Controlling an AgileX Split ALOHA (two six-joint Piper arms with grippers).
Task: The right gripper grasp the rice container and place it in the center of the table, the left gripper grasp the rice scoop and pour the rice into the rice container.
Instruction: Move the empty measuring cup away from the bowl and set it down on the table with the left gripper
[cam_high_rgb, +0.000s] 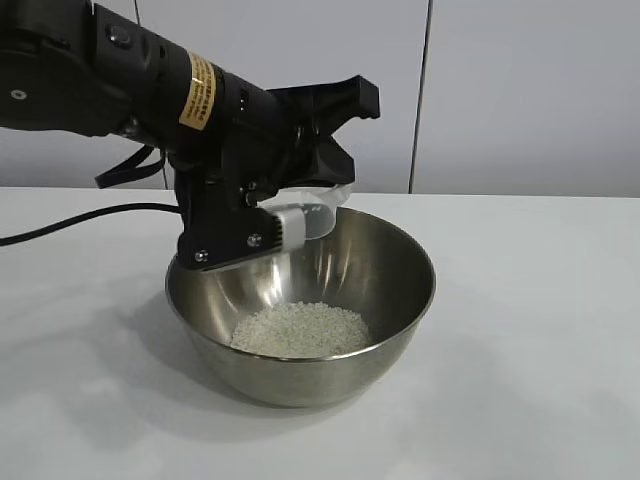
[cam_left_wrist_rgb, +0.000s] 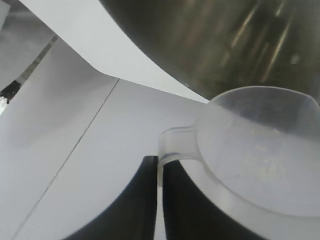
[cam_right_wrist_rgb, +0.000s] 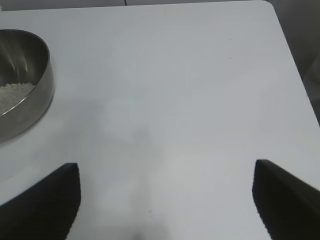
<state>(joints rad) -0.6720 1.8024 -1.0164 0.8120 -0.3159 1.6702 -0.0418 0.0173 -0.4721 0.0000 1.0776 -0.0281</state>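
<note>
The rice container (cam_high_rgb: 300, 300), a shiny steel bowl, stands on the white table (cam_high_rgb: 520, 350) with a pale heap of rice (cam_high_rgb: 300, 330) in its bottom. My left gripper (cam_high_rgb: 285, 222) hangs over the bowl's back left rim. It is shut on the handle of the rice scoop (cam_high_rgb: 325, 212), a clear plastic cup tipped sideways over the bowl. In the left wrist view the left gripper (cam_left_wrist_rgb: 160, 167) pinches the handle, with the scoop (cam_left_wrist_rgb: 260, 160) in front of the bowl's wall (cam_left_wrist_rgb: 225, 45). My right gripper (cam_right_wrist_rgb: 167, 200) is open above bare table, apart from the bowl (cam_right_wrist_rgb: 30, 95).
A black cable (cam_high_rgb: 90, 218) trails over the table behind the left arm. A pale wall with a vertical seam (cam_high_rgb: 422, 90) stands behind the table. The table's far corner (cam_right_wrist_rgb: 267, 5) shows in the right wrist view.
</note>
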